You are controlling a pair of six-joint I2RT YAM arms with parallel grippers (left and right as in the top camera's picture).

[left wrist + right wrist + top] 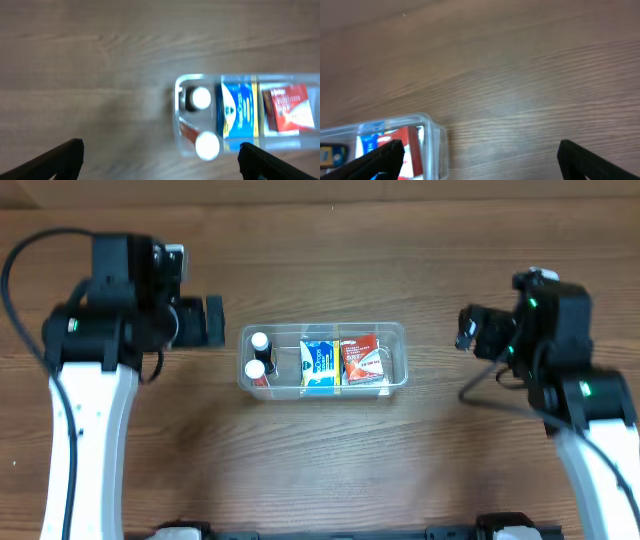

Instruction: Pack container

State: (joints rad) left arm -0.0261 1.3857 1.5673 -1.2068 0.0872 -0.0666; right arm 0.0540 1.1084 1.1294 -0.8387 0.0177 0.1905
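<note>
Flanking container (403, 358): left gripper (213, 321), right gripper (466, 328) (both spread).

The container (320, 327), a clear shallow rectangular bin with rounded corners, lies flat at the middle of the wooden desk (320, 470), holding two white-capped bottles (260, 341) at its left end, a blue box (319, 364) and a red box (364, 360)

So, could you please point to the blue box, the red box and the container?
blue box (320, 366): overhead view, middle of its top face.
red box (364, 360): overhead view, middle of its top face.
container (322, 327): overhead view, on the rim, along the upper edge in the picture.
</note>
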